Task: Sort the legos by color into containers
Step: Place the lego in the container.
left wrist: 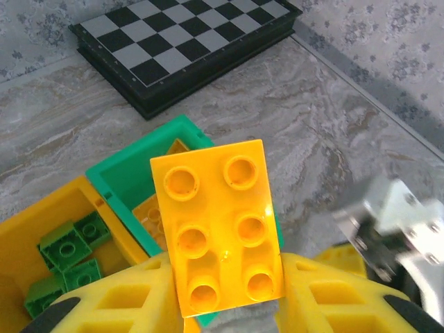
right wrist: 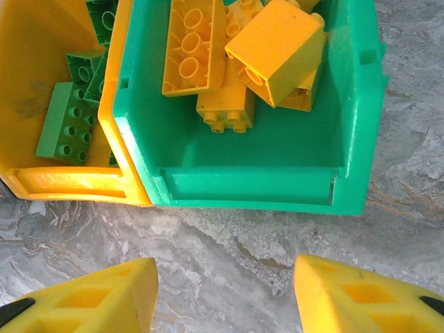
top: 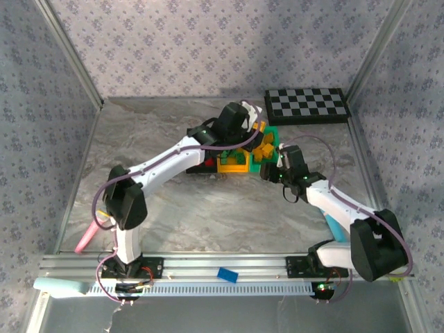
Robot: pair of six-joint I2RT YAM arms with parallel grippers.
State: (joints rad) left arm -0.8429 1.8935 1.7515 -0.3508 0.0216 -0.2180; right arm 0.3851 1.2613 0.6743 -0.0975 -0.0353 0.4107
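Observation:
My left gripper (left wrist: 223, 277) is shut on a yellow six-stud brick (left wrist: 216, 222) and holds it above the green bin (left wrist: 114, 173), beside the yellow-orange bin (left wrist: 21, 229). Several yellow bricks (right wrist: 277, 48) lie in the green bin (right wrist: 250, 187). Several green bricks (right wrist: 66, 121) lie in the yellow-orange bin (right wrist: 69, 182). In the top view the left gripper (top: 248, 132) hangs over the joined bins, and the black bin (top: 206, 168) shows a red brick (top: 210, 161). My right gripper (right wrist: 225, 291) stands open over bare table just in front of the green bin, holding nothing.
A black-and-white checkerboard (top: 306, 105) lies at the back right, close behind the bins. A lone blue brick (top: 227, 275) rests on the front rail. A pink object (top: 87, 238) lies at the left near the arm base. Metal frame posts edge the table.

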